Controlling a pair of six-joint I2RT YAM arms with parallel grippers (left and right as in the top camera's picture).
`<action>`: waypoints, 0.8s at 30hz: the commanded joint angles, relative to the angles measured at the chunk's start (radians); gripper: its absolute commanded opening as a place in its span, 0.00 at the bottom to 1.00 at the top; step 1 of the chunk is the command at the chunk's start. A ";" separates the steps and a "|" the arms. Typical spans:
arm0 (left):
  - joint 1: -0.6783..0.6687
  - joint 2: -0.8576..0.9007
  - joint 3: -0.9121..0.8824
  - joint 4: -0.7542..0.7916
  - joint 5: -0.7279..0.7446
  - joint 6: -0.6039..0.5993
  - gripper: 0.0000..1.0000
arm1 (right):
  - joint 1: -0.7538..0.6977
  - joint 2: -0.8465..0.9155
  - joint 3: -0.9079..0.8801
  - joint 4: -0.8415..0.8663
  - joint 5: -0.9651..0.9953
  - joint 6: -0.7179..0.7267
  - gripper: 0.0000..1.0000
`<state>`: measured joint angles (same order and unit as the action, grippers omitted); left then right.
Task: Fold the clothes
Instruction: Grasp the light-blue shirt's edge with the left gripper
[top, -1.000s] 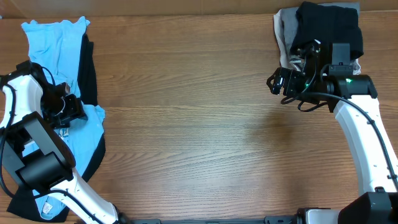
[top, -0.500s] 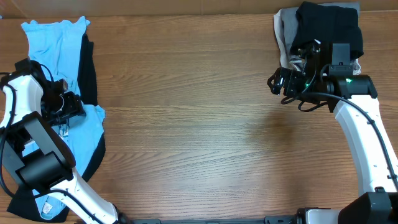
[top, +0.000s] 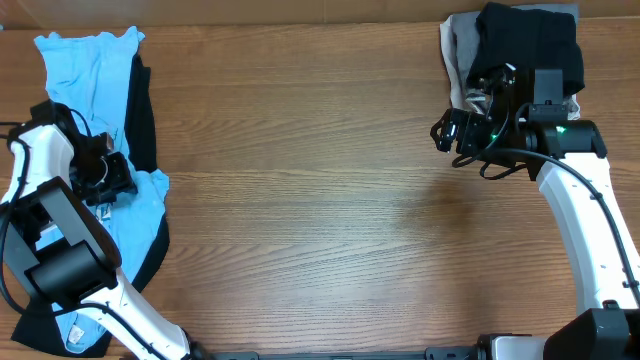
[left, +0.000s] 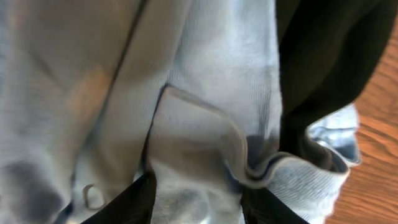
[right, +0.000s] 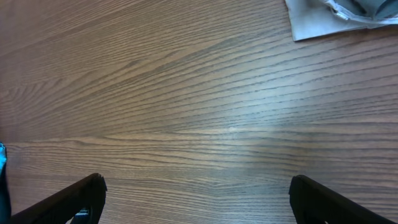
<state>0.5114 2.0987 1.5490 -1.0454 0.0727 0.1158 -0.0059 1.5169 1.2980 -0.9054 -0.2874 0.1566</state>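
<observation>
The left gripper (top: 104, 180) had shifted slightly, jaws narrowing on a fold of the light blue T-shirt (top: 92, 70) at the table (top: 320, 200)'s left edge, grip unclear, right gripper (top: 445, 132) spread empty; snagging the black top (top: 143, 120) too would drag both.

Wooden table (top: 320, 200), grain running left to right. At the far right corner, a gray cloth (top: 455, 55) lies flat beneath a folded black cloth (top: 530, 40).

Top-down overhead; wrist views close, downward
</observation>
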 joint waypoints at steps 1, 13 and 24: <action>0.005 0.023 -0.040 0.026 0.006 0.014 0.40 | 0.005 -0.002 0.017 0.006 0.006 0.000 0.97; 0.005 0.022 0.082 -0.080 0.007 -0.071 0.06 | 0.005 -0.002 0.017 0.006 0.006 0.000 0.97; -0.025 0.020 0.442 -0.405 0.006 -0.070 0.04 | 0.005 -0.002 0.017 0.009 0.006 0.000 0.97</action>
<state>0.5102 2.1181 1.8980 -1.4040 0.0750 0.0578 -0.0059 1.5169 1.2980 -0.9016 -0.2874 0.1566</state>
